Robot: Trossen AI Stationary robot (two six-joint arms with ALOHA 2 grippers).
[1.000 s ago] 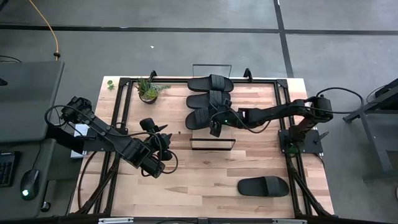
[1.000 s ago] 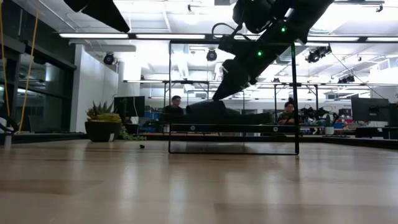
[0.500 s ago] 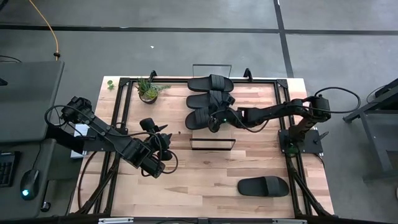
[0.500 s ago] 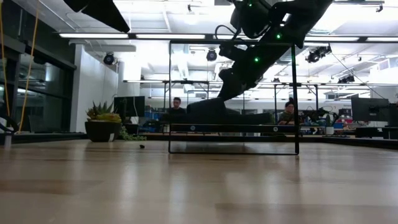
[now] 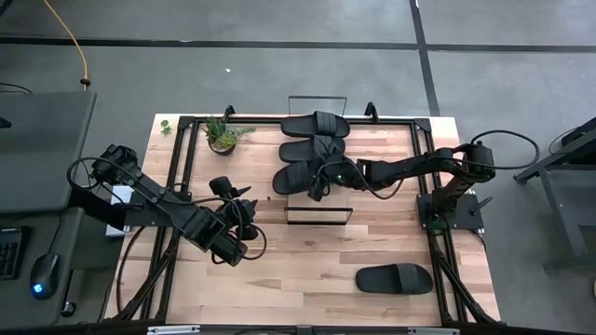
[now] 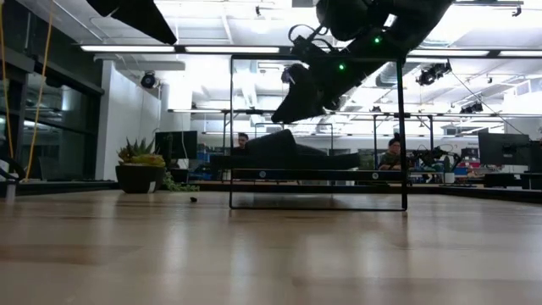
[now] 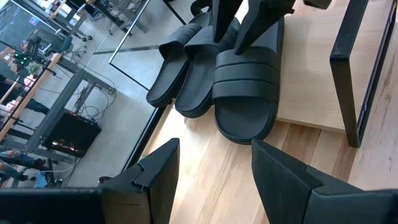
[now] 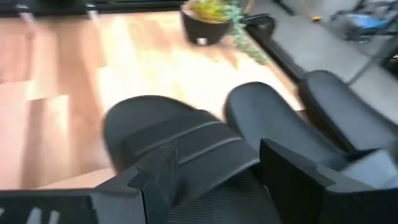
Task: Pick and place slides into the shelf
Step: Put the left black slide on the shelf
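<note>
Three black slides lie side by side, soles down, on the light-wood shelf (image 5: 317, 223) (image 6: 318, 174) (image 7: 311, 62). The nearest one (image 5: 300, 177) (image 7: 245, 87) (image 8: 168, 137) juts farther left than the other two (image 5: 312, 147) (image 5: 315, 124). My right gripper (image 5: 318, 190) (image 6: 279, 114) (image 7: 239, 31) (image 8: 217, 162) hangs open just over its strap, apart from it in the low view. A fourth slide (image 5: 393, 277) rests on the table near the right front corner. My left gripper (image 5: 244, 199) (image 7: 214, 155) waits open to the shelf's left.
A potted plant (image 5: 222, 138) (image 6: 140, 174) (image 8: 211, 22) stands at the table's far left. The shelf's black wire rails (image 7: 354, 74) rise at its two short ends. Bare tabletop (image 5: 307, 270) lies between the shelf and the near edge. People sit in the room beyond.
My right gripper moved toward the table's left with its fingers down at the nearest slide, then rose off it. That slide slid left along the shelf and now sticks out past the other two. The left arm kept still.
</note>
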